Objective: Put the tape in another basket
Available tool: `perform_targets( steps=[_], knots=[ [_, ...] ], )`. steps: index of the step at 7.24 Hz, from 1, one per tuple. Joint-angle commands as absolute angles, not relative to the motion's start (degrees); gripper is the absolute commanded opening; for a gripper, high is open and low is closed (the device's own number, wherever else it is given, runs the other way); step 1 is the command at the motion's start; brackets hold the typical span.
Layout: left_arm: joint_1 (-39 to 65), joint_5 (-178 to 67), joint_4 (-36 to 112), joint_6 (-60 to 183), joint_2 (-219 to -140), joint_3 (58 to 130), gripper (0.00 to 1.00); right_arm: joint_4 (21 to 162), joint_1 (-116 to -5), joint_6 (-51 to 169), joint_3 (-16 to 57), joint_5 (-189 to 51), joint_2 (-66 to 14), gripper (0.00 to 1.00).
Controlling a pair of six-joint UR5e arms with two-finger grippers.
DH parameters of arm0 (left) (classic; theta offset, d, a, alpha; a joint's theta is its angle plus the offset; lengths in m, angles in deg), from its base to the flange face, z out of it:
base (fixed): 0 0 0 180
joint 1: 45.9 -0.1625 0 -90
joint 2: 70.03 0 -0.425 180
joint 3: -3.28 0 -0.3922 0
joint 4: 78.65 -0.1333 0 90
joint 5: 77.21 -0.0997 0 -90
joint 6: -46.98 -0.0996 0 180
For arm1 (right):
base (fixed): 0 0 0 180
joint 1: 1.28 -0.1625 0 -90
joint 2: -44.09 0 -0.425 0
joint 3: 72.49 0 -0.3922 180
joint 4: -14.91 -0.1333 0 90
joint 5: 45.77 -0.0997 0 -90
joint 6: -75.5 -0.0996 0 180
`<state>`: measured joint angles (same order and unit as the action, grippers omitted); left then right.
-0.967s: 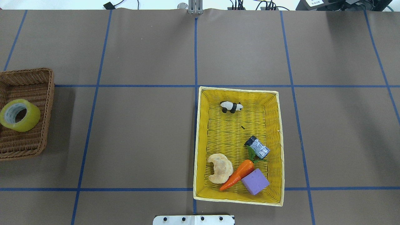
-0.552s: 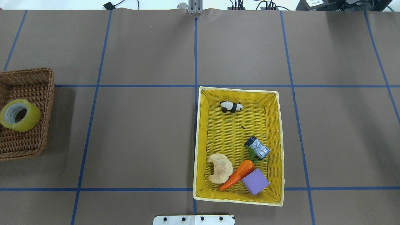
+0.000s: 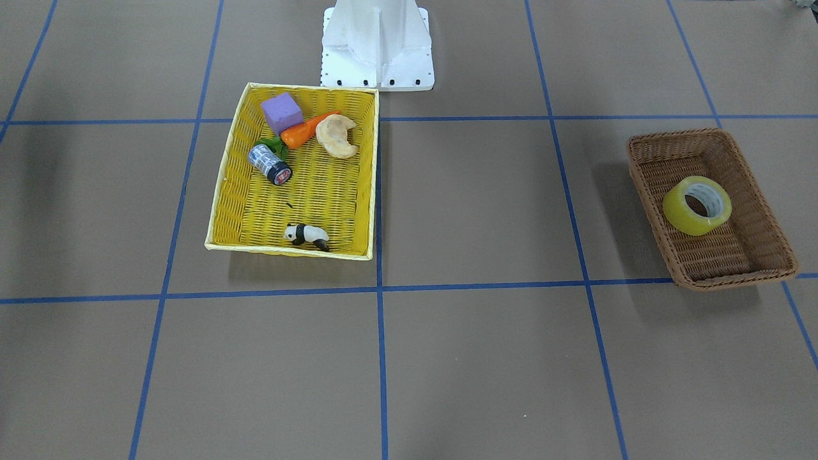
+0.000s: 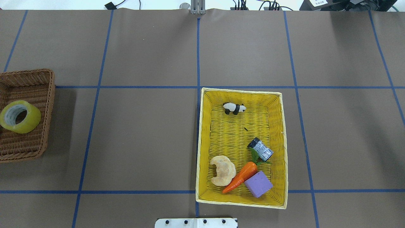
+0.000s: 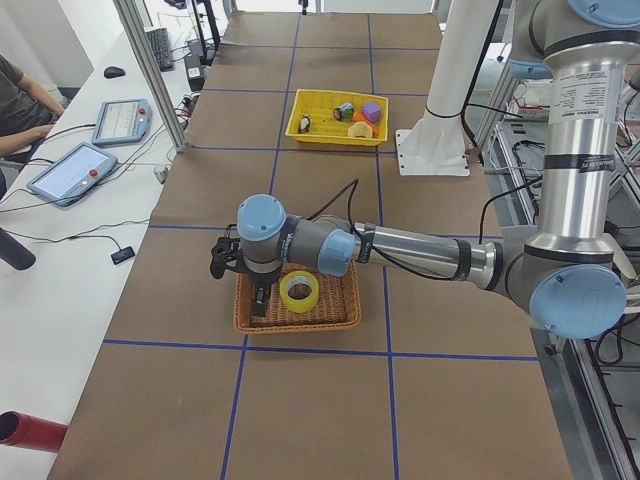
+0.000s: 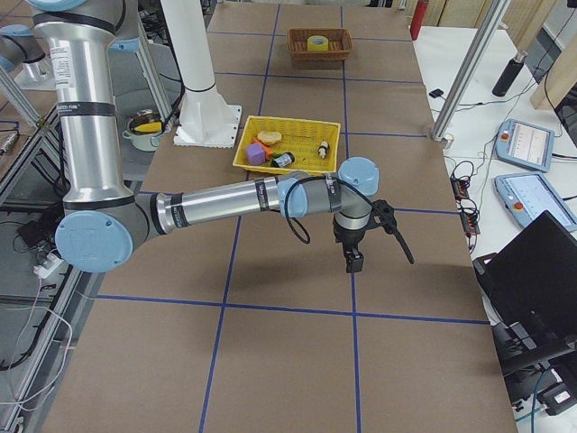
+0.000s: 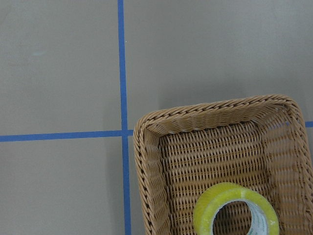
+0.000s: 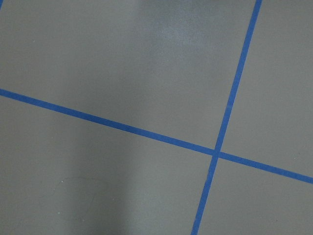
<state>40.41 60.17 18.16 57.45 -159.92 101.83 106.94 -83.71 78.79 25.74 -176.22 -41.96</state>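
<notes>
The tape (image 4: pixel 20 116) is a yellowish roll with a pale core. It lies in the dark brown wicker basket (image 4: pixel 47 95) at the table's left edge. It also shows in the front view (image 3: pixel 696 206), in the left wrist view (image 7: pixel 235 215) and in the left side view (image 5: pixel 299 291). My left gripper (image 5: pixel 258 300) shows only in the left side view, hanging over the brown basket (image 5: pixel 295 322) just beside the tape; I cannot tell whether it is open or shut. My right gripper (image 6: pixel 354 262) shows only in the right side view, above bare table; I cannot tell its state.
A bright yellow basket (image 4: pixel 242 91) stands right of the table's middle. It holds a panda figure (image 4: pixel 234 108), a small grey can (image 4: pixel 260 149), a carrot (image 4: pixel 240 177), a croissant (image 4: pixel 222 170) and a purple block (image 4: pixel 258 184). The robot's white base (image 3: pixel 377 45) is in front of it.
</notes>
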Motion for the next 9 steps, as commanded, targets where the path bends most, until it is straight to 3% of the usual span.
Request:
perform_targets(
  steps=[1,9],
  knots=[
    [40.4,60.2,18.1,57.4,-159.9,101.7,0.98,107.2,-83.3,78.8,25.6,-176.1,-42.4,1.00],
    [40.3,59.9,18.3,57.4,-159.9,101.5,0.99,107.5,-85.6,79.6,29.1,-175.9,-42.5,1.00]
  ],
)
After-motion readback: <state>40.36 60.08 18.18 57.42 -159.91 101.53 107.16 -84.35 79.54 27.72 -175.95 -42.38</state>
